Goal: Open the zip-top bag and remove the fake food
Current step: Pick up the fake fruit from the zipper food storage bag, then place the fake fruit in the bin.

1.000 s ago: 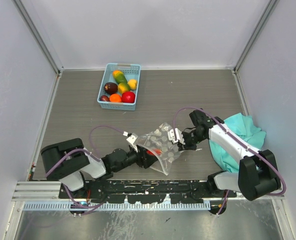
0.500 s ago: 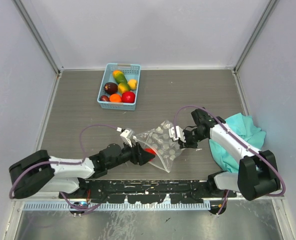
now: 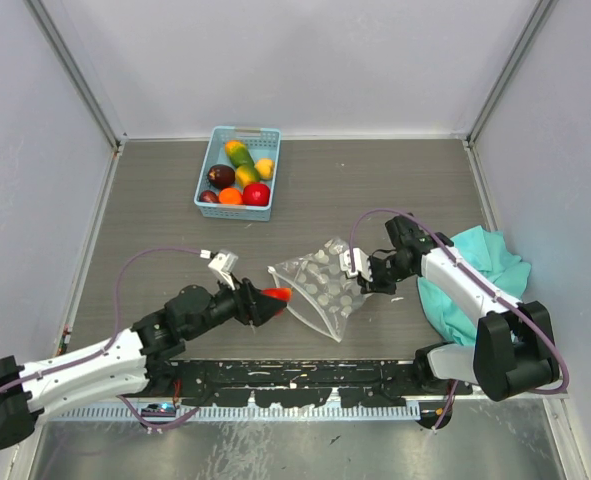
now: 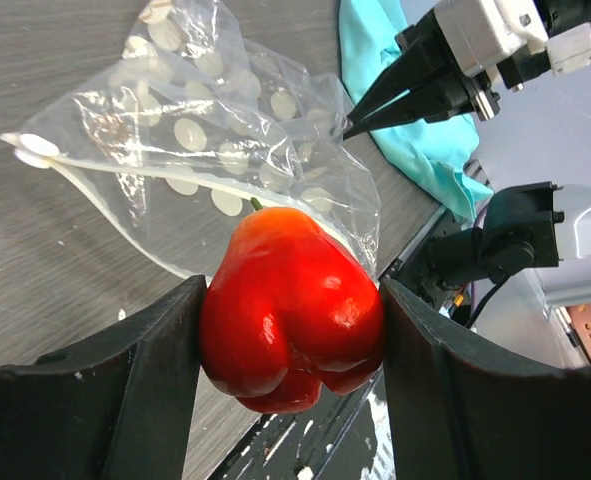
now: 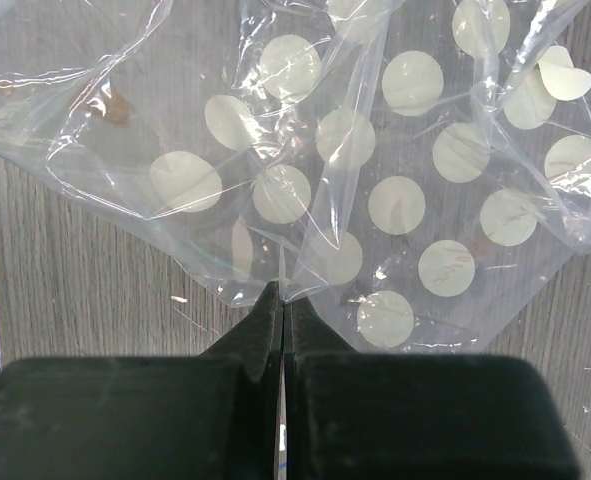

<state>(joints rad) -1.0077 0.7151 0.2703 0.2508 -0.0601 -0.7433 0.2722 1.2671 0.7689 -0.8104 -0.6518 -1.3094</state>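
From above, my left gripper (image 3: 263,303) pinches a red pepper (image 3: 277,295) just left of the bag (image 3: 320,290) on the counter (image 3: 395,190). Left wrist: the pepper sits centred, so I'd carry it steadily toward the far basket (image 3: 246,131). Right wrist: my right gripper (image 5: 283,300) is pressed together on a bag fold.

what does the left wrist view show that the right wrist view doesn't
Left wrist only: a red pepper gripped between the jaws of the left gripper, the teal cloth, and the right gripper seen from outside. Right wrist only: a close look at its jaws pinched shut on a fold of the zip-top bag. Both: the dotted bag lying on the grey table.
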